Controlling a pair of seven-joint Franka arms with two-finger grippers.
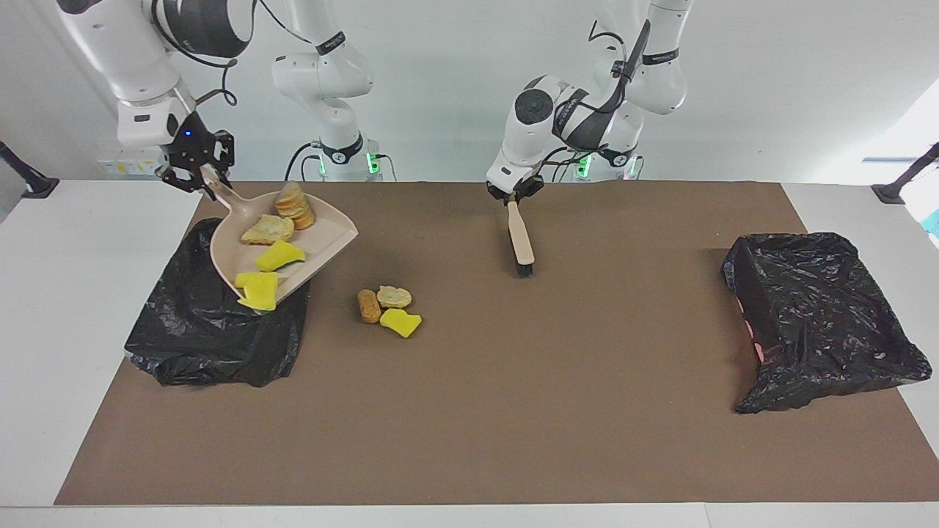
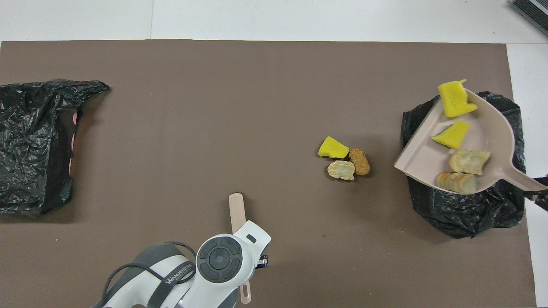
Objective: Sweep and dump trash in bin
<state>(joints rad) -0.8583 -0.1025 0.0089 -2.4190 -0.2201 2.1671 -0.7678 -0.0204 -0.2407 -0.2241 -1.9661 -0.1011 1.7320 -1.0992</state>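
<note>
My right gripper (image 1: 199, 182) is shut on the handle of the beige dustpan (image 1: 293, 253), held tilted above the black-bagged bin (image 1: 213, 330) at the right arm's end. The pan (image 2: 492, 128) carries trash: two tan chunks (image 1: 268, 229) and two yellow wedges (image 1: 279, 256), one of them at the lowered lip (image 2: 454, 99). On the mat lie an orange-brown lump (image 1: 368, 306), a tan chunk (image 1: 394, 296) and a yellow wedge (image 1: 400, 323), grouped together (image 2: 342, 158). My left gripper (image 1: 516, 196) is shut on the brush (image 1: 521, 242), which slants down over the mat's middle.
A second black-bagged bin (image 1: 814, 315) stands at the left arm's end of the brown mat (image 1: 513, 411), also seen in the overhead view (image 2: 34, 145). White table borders the mat. The brush's beige back (image 2: 236, 207) sticks out from under the left wrist.
</note>
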